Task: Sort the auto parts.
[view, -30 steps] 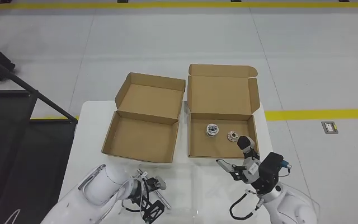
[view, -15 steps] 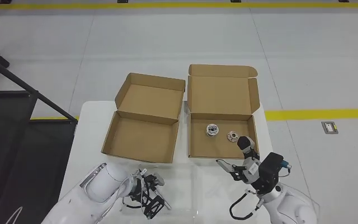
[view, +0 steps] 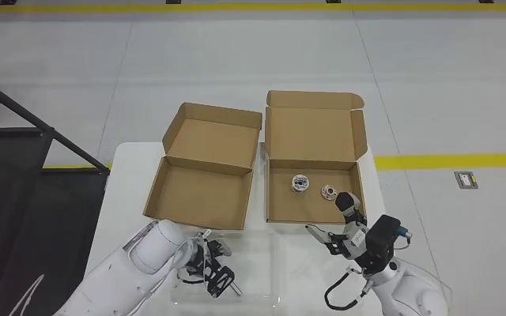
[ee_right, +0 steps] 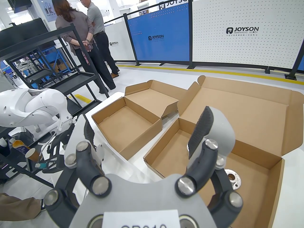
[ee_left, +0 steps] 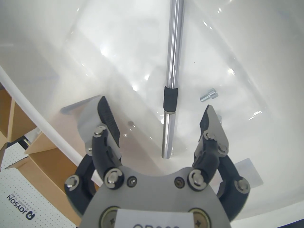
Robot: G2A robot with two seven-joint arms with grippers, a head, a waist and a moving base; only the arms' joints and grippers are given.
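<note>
Tabletop (view: pixel 130 182), near edge: my left end effector (ee_left: pixel 156 106), jaws wide, hangs over the steel rod (ee_left: pixel 174 48); closing off-centre, I may roll it away.

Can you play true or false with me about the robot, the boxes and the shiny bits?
1. The left gripper is squeezing the long shiny metal rod with a black band. False: its jaws are open and the rod lies loose.
2. The right brown cardboard box holds two round metal parts. True.
3. Both box lids are shut. False: the left brown cardboard box and the right one stand open.
4. A small silver bolt lies beside the rod. True.
5. The right gripper is shut. False: it is open.
</note>
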